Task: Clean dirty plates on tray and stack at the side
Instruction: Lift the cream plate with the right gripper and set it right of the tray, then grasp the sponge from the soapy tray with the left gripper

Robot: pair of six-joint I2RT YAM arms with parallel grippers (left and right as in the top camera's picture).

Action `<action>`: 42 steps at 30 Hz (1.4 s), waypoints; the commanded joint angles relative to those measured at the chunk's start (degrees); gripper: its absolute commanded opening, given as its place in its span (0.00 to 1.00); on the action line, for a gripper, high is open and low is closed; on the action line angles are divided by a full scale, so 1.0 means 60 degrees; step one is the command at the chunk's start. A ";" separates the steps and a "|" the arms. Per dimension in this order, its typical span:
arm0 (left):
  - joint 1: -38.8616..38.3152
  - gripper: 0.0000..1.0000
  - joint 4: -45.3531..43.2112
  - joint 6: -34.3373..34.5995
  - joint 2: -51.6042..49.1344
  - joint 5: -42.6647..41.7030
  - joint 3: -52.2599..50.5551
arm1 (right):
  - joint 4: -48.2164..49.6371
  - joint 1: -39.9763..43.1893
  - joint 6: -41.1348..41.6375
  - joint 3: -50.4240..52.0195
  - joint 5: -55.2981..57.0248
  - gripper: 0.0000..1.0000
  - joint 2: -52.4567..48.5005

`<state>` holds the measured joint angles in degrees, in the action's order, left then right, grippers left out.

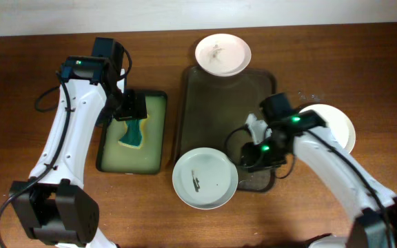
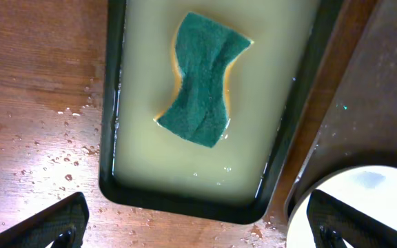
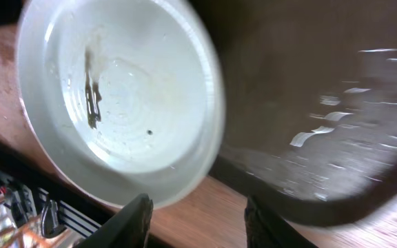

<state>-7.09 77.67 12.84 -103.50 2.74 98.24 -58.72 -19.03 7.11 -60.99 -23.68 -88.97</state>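
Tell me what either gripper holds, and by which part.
Nothing is held. The left gripper hangs open near the sponge; the right gripper is partly open and closing at the rim of the front smeared plate, not clamped on it.

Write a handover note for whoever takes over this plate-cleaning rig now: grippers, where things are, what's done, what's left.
Left gripper: open, above the sponge lying in the pale-green tray.
Right gripper: partly open and closing, at the rim of the front plate, smeared, overhanging the brown tray at its near corner.
Far plate: smeared, on the tray's far edge.
Third plate: on the table to the right, partly hidden; seemingly done.
Left: clean both smeared plates, stack them there.
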 commanded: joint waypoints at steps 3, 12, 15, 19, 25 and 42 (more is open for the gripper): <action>0.0022 1.00 0.0000 -0.0091 0.0219 -0.0069 0.0007 | 0.1013 -0.0845 0.1468 0.0058 -0.0299 0.38 -0.2750; 0.0022 1.00 0.0000 -0.0091 0.0219 -0.0069 0.0007 | 0.1785 0.0776 0.1490 -0.0135 0.0284 0.04 -0.2211; 0.0022 1.00 0.0000 -0.0091 0.0219 -0.0069 0.0007 | 0.3286 0.1891 0.2503 -0.0138 0.0463 0.04 -0.2211; 0.0022 1.00 0.0007 -0.0095 0.0219 -0.0069 0.0007 | 0.3435 0.2062 0.3464 -0.0164 0.0561 0.31 -0.2131; 0.0022 1.00 0.0561 -0.0087 0.0219 -0.0036 0.0018 | 0.1967 0.2051 -0.0408 -0.1446 0.1745 0.33 -0.0364; -0.0131 0.00 -0.7216 -0.0091 -0.0692 0.0171 -0.5912 | 0.1177 0.2051 -0.0393 -0.1443 0.1738 0.38 0.0087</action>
<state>-7.66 33.17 12.62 -104.81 4.47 63.20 -51.72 -6.79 5.34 -69.12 -13.91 -88.88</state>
